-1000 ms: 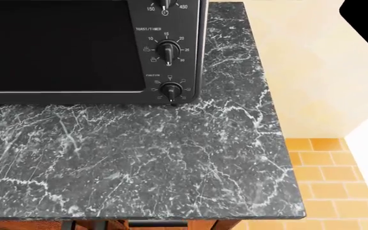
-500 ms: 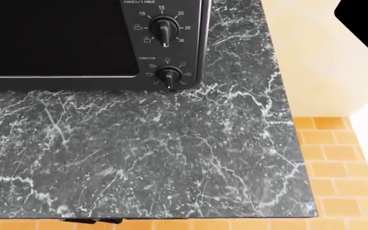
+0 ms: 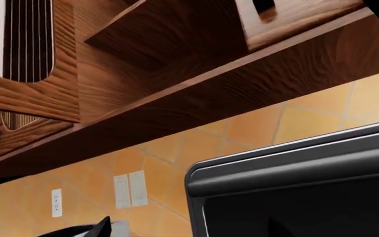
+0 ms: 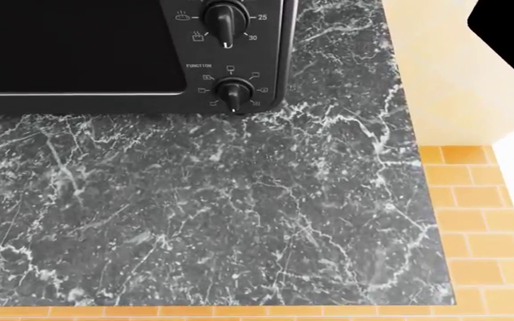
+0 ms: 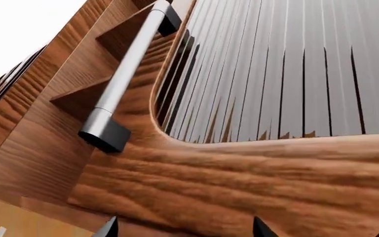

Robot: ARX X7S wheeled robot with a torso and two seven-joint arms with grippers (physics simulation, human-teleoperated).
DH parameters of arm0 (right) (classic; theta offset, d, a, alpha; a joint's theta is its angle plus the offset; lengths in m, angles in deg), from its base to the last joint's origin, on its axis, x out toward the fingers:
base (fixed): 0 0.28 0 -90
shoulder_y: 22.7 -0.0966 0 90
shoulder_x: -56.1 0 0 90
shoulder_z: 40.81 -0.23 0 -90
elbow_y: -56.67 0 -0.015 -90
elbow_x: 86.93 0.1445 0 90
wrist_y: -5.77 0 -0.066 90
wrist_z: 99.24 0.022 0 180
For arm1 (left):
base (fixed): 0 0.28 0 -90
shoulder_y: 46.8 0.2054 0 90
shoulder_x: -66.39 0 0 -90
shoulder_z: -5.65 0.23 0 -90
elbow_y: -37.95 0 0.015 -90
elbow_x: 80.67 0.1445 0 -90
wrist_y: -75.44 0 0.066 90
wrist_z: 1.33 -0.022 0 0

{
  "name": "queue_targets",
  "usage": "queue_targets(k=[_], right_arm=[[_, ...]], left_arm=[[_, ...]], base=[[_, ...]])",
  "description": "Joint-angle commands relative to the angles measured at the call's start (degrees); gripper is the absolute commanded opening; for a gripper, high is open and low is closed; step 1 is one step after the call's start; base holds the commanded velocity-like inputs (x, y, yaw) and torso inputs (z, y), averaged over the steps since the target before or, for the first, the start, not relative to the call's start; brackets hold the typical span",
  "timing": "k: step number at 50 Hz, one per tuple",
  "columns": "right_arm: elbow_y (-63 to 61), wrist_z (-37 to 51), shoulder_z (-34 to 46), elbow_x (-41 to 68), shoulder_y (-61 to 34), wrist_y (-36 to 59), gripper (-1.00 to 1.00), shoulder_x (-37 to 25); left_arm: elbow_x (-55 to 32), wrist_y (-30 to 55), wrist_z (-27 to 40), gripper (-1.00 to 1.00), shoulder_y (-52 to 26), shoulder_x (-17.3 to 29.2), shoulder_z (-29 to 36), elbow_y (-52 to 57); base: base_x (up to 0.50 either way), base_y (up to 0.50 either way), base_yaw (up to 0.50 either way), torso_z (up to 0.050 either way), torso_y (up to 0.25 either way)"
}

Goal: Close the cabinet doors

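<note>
Part of a black arm shows at the top right of the head view. In the left wrist view a wooden wall cabinet (image 3: pixel 196 94) hangs overhead. One cabinet door (image 3: pixel 25 59), with a ribbed glass pane, stands swung out, and the shelf inside is exposed. My left gripper (image 3: pixel 188 229) looks open, one dark fingertip (image 3: pixel 101 227) showing below the cabinet. In the right wrist view another cabinet door (image 5: pixel 242 163) fills the frame, with ribbed glass (image 5: pixel 288 69) and a metal bar handle (image 5: pixel 127 69). My right gripper (image 5: pixel 184 229) is open, both tips close in front of the door's wooden frame, holding nothing.
A black toaster oven (image 4: pixel 105 53) stands at the back of the dark marble counter (image 4: pixel 239 221). Orange floor tiles (image 4: pixel 480 221) lie past the counter's right and front edges. The tiled backsplash (image 3: pixel 196 148) under the cabinet carries wall outlets (image 3: pixel 129 189).
The head view has shifted: the toaster oven slid up the frame, the counter's front edge now shows with floor tiles below it, and the wooden base front dropped out of sight.
</note>
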Motion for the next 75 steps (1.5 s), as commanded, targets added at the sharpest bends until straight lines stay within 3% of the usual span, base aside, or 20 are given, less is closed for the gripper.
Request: queue_targets(k=[1,12,20,25,30,32,38,40,44,45,47,49,50,51,53,61,75], right_arm=[[3.19,1.05,5.47,12.83,8.70,6.58,1.00,-3.15],[-11.51,6.03,0.32,14.81,8.85,2.35,1.00,-15.65],[-25.13,11.82,1.11,9.85,11.37,-0.58,1.00,-24.30],[-29.02,14.76,1.41,8.42,10.84,0.38,1.00,-29.34],[-40.07,22.15,1.89,4.55,9.81,1.68,1.00,-39.00],[-44.69,24.63,2.26,3.26,10.38,1.84,1.00,-42.42],[-64.21,37.97,5.03,-5.94,18.24,-0.48,1.00,-56.12],[-71.10,43.40,6.04,-10.86,22.83,-3.01,1.00,-61.24],[-77.86,51.45,8.28,-18.70,29.30,-3.52,1.00,-65.32],[-76.70,50.63,7.75,-16.17,27.96,-3.06,1.00,-64.48],[-77.01,52.29,7.61,-15.19,27.89,-2.25,1.00,-64.59],[-77.55,54.82,7.52,-13.62,27.76,-0.92,1.00,-64.79],[-77.61,55.58,7.39,-13.64,27.80,-0.73,1.00,-64.79],[-77.63,56.22,7.27,-13.55,27.94,-0.78,1.00,-64.77],[-77.90,58.89,6.97,-12.95,28.03,-0.04,1.00,-64.85],[-78.72,59.22,7.08,-10.82,27.21,2.82,1.00,-65.23],[-78.55,57.04,6.66,-11.14,27.71,2.28,1.00,-65.17]], left_arm=[[0.53,-0.02,1.58,1.00,0.00,1.42,1.27,0.00],[4.40,1.01,7.94,1.00,0.00,8.09,5.92,0.00],[6.12,2.35,15.40,1.00,0.00,16.97,9.19,0.00],[8.37,3.48,25.19,1.00,0.00,28.50,13.62,0.00],[10.12,4.22,39.66,1.00,-0.01,45.76,18.80,0.00],[10.26,4.08,43.43,1.00,-0.02,50.29,19.76,0.00],[11.19,3.06,58.05,1.00,-0.68,69.06,24.25,0.00],[10.84,1.09,56.21,1.00,-2.19,69.15,25.03,-0.02],[10.47,-5.22,51.83,1.00,-3.36,69.16,26.53,-2.82],[5.62,3.38,43.23,1.00,-11.96,60.57,35.12,-0.12],[9.72,20.57,26.04,1.00,-29.15,43.38,51.21,-0.01],[4.11,33.04,8.86,1.00,-46.34,26.19,59.50,-0.04],[4.04,32.88,5.91,1.00,-54.93,17.59,60.76,-0.14],[3.87,32.57,5.86,1.00,-63.52,16.35,61.50,-0.42],[4.30,31.77,4.42,1.00,-66.57,14.91,64.12,-1.83],[4.42,31.00,3.23,1.00,-68.25,13.52,66.95,-2.90],[3.53,30.64,7.07,1.00,-67.22,17.79,65.94,-0.25]], base=[[0.00,0.00,0.00,0.000,-0.012],[0.00,0.00,0.00,0.000,-0.009],[0.00,0.00,0.00,0.000,-0.001],[0.00,0.00,0.00,0.000,-0.002],[0.00,0.00,0.00,0.000,0.000],[0.00,0.00,0.00,0.000,0.000],[0.00,0.00,0.00,0.000,0.000],[0.00,0.00,0.00,-0.011,0.120],[0.00,0.00,0.00,-0.022,0.248],[0.00,0.00,0.00,-0.021,0.250],[0.00,0.00,0.00,-0.022,0.250],[0.00,0.00,0.00,-0.021,0.250],[0.00,0.00,0.00,-0.022,0.250],[0.00,0.00,0.00,-0.021,0.250],[0.00,0.00,0.00,-0.021,0.250],[0.00,0.00,0.00,-0.021,0.250],[0.00,0.00,0.00,-0.015,0.250]])
